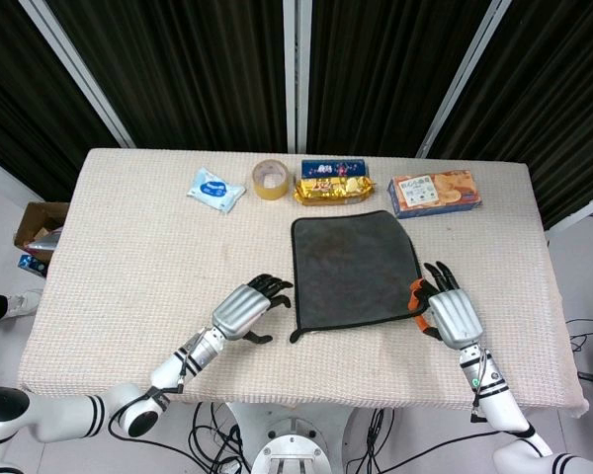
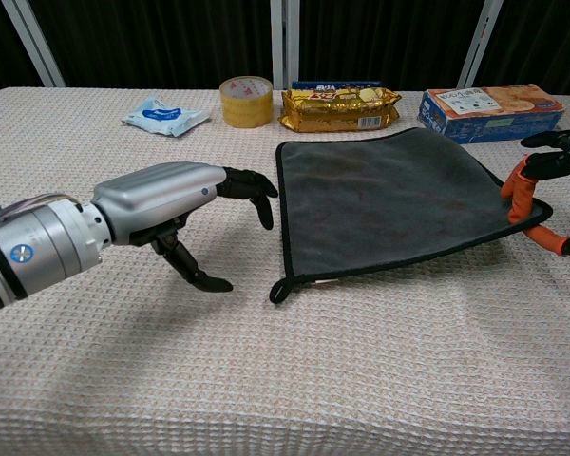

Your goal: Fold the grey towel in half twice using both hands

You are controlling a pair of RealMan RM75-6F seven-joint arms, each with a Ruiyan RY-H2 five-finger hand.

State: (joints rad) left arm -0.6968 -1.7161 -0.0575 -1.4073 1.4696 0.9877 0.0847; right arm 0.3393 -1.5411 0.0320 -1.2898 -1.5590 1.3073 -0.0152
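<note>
Grey towel (image 1: 354, 269) lies unfolded; left hand (image 1: 245, 310) and right hand (image 1: 451, 310) flank it, the left with fingers spread, holding nothing, the right holding up its near right corner. Tape roll (image 1: 270, 179), snack packs (image 1: 329, 183) behind.

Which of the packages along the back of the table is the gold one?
The gold snack pack, lying between the tape roll and the orange biscuit box.

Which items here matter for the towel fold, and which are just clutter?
For the job:
- grey towel, unfolded, its near right corner lifted
- left hand, beside the towel's left edge, holding nothing
- right hand, at the towel's right edge

Lying about, along the far edge:
- tissue packet
- tape roll
- gold snack bag
- biscuit box
</note>
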